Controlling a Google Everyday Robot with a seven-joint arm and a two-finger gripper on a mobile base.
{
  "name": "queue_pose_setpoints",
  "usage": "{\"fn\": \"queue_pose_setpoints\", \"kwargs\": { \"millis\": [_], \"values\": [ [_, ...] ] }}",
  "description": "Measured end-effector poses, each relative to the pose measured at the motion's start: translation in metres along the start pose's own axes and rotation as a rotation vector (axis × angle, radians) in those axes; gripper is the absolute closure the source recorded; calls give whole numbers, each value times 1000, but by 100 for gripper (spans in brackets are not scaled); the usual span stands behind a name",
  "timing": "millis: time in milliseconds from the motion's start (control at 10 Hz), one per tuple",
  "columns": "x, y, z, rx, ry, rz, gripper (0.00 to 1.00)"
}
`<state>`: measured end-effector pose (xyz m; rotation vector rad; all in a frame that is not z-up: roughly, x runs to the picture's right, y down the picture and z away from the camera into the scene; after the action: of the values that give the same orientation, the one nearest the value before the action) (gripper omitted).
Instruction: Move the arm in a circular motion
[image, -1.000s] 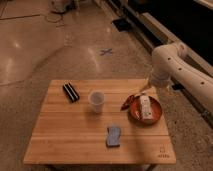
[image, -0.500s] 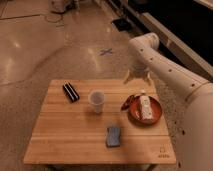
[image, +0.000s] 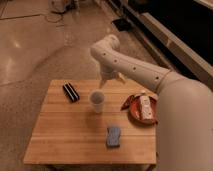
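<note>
The arm (image: 132, 70) reaches in from the lower right. Its thick forearm fills that corner, and it rises diagonally to a rounded elbow above the far edge of the tabletop (image: 65, 130). The long axis of that main segment runs from lower right to upper left. From the elbow a short last link turns down, so the tip points at the back edge of the tabletop. The end effector (image: 107, 80) hangs there, just behind the white cup (image: 97, 100) and above it, apart from it and carrying nothing that can be seen. It is open. A black object (image: 71, 92) lies to the left, a blue sponge (image: 114, 136) sits near the front, and a red plate (image: 134, 114) holding food sits to the right, partly behind the forearm. I judge the arm to be partway round its circle, near the far side of the loop. The next move calls for a smooth curved sweep at an even height, high enough that the tip clears the cup and the forearm clears the plate.
</note>
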<state>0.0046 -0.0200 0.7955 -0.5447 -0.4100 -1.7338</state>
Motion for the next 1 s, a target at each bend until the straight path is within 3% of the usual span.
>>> {"fn": "queue_pose_setpoints", "kwargs": {
  "millis": [300,500,700,800,1000],
  "values": [
    [-33,-80,-10,-27,11,-182,20],
    [-77,-120,-13,-42,29,-329,20],
    [-131,-130,-9,-64,44,-466,20],
    [-161,-122,-4,-80,51,-527,20],
    [-199,-92,4,-94,52,-551,20]
  ]
}}
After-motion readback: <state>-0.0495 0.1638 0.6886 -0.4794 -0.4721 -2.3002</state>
